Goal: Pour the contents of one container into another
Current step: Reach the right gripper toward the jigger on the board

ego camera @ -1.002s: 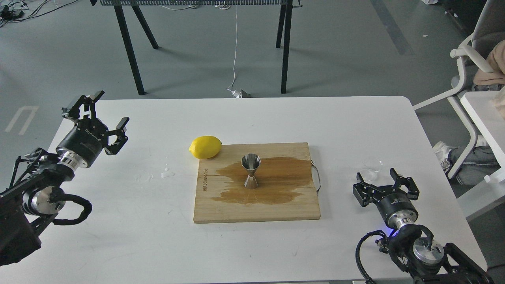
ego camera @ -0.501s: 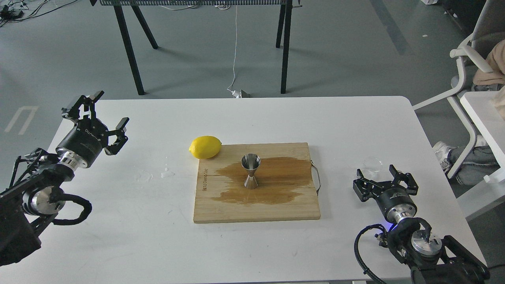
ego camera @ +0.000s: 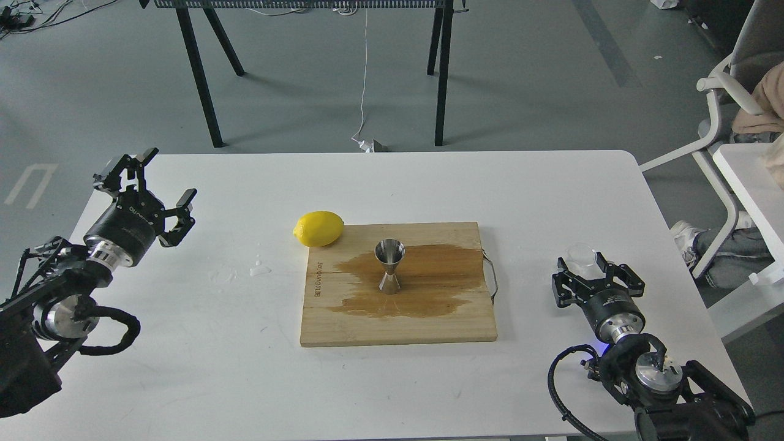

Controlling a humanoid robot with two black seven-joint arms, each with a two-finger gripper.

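The tiny clear cup [ego camera: 580,255] stands on the white table at the right, its rim showing just above my right gripper [ego camera: 597,274]. That gripper is open, its fingers spread on either side of the cup's lower part, which they partly hide. The steel jigger [ego camera: 389,266] stands upright in the middle of a wooden board [ego camera: 398,321], inside a wide brown wet stain [ego camera: 438,282]. My left gripper [ego camera: 153,184] hovers open over the table's far left corner, holding nothing.
A yellow lemon [ego camera: 318,228] rests against the board's back left corner. Small water drops [ego camera: 260,268] lie left of the board. A white chair [ego camera: 729,122] and another table stand off to the right; black table legs rise behind.
My right gripper has moved forward toward the clear cup, which now sits between its open fingers. The left gripper has sunk slightly and shifted a little left.
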